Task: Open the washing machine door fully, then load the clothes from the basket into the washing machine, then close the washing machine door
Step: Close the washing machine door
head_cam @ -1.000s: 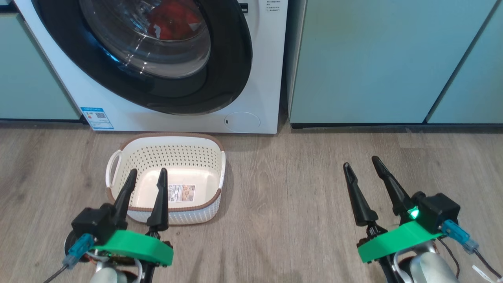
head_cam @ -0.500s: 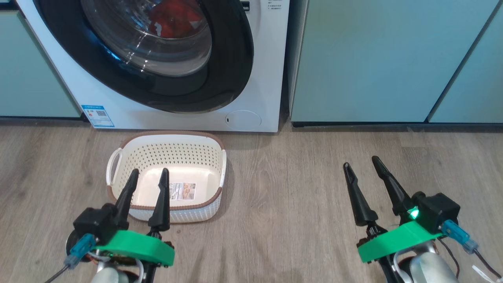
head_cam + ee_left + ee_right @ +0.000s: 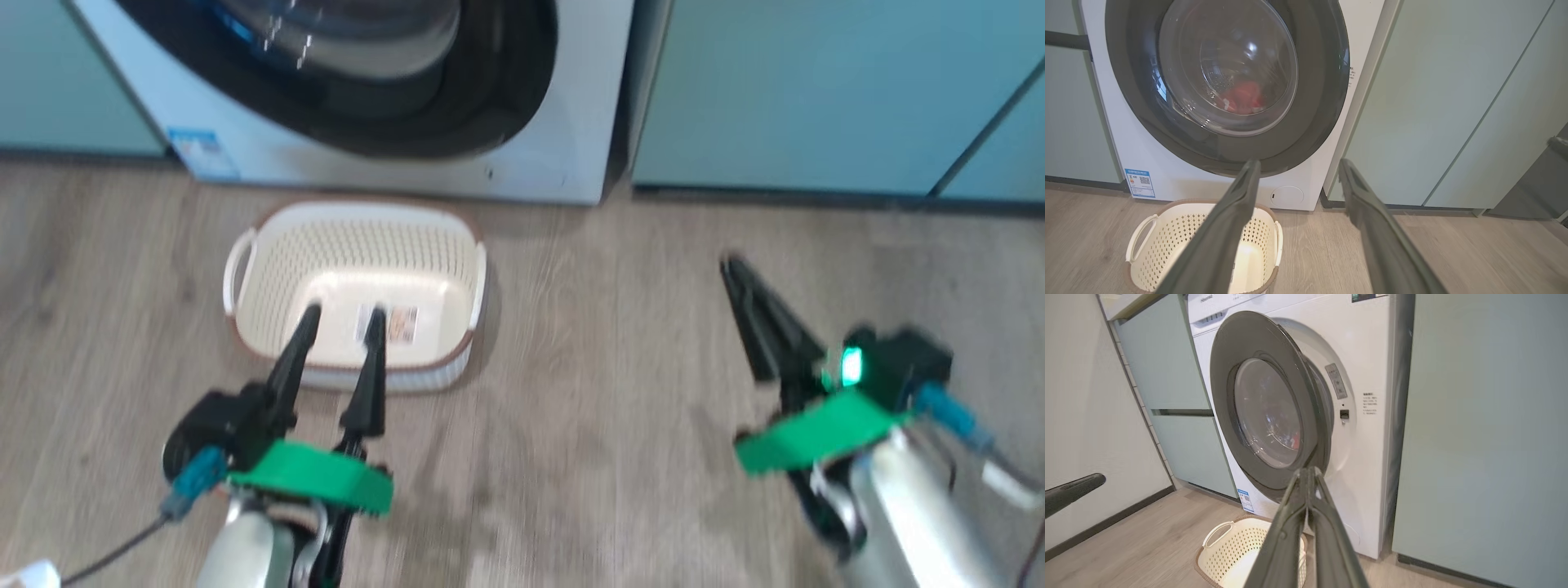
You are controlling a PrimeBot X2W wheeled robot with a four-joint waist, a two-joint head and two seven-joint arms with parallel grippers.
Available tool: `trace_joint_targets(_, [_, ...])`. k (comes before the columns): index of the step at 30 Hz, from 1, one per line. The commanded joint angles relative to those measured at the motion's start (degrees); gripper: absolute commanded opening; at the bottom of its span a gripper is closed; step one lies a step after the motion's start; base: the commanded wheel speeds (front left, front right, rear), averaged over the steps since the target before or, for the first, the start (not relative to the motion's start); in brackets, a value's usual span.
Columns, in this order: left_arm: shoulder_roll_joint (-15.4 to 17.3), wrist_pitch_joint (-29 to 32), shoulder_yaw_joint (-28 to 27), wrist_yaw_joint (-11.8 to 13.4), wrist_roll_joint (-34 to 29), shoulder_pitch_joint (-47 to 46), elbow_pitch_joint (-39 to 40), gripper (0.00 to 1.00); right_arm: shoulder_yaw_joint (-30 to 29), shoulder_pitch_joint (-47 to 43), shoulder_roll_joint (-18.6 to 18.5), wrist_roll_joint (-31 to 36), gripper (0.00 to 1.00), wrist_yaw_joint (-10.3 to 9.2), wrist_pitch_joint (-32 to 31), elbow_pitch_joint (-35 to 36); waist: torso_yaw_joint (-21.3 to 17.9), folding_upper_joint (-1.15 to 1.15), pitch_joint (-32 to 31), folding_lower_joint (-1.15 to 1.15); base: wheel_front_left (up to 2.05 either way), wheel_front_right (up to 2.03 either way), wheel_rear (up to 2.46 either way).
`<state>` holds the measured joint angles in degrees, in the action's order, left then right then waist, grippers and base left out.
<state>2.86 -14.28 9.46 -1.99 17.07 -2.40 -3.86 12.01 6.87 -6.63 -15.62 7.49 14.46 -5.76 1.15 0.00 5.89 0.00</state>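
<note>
Showing the washing machine [image 3: 1180, 190] loaded and the basket [image 3: 359, 245] bare in front of it.
Behind the glass of the washing machine door [image 3: 1327, 81], the clothes [image 3: 1243, 98] lie red in the drum; in the right wrist view the door's latch edge stands slightly off the front. The basket sits on the wood floor [image 3: 588, 327] with a paper label [image 3: 400, 324] on its bottom. The left gripper [image 3: 343, 313] hangs over the basket's near side, fingers apart. The right gripper [image 3: 1306, 473], well to the right, has its fingers pressed together on nothing.
</note>
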Motion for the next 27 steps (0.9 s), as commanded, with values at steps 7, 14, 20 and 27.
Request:
trace_joint_targets(7, [0.0,-0.7,3.7,2.2,2.1,-9.5,4.5,1.00,8.2,18.2,-10.1,-2.1,0.00,0.00,0.5,1.4,8.1,0.00,14.2,0.00,0.00,0.00,0.00])
trace_joint_targets(14, [0.0,-0.7,7.6,4.5,4.7,-12.6,6.2,1.00,14.4,34.5,-17.4,-3.9,0.00,0.00,0.3,-3.3,13.0,0.00,20.4,0.00,0.00,0.00,0.00])
trace_joint_targets(20, [0.0,-0.7,9.6,5.5,6.1,-14.2,7.0,1.00,20.6,46.4,-20.6,-5.2,0.00,0.00,-0.7,-9.2,15.6,0.00,23.3,0.00,0.00,0.00,0.00])
trace_joint_targets(27, [0.0,-0.7,10.3,6.4,6.7,-15.7,7.9,1.00,24.7,58.2,-21.2,-7.3,0.00,0.00,-1.9,-16.8,16.6,0.00,26.1,0.00,0.00,0.00,0.00])
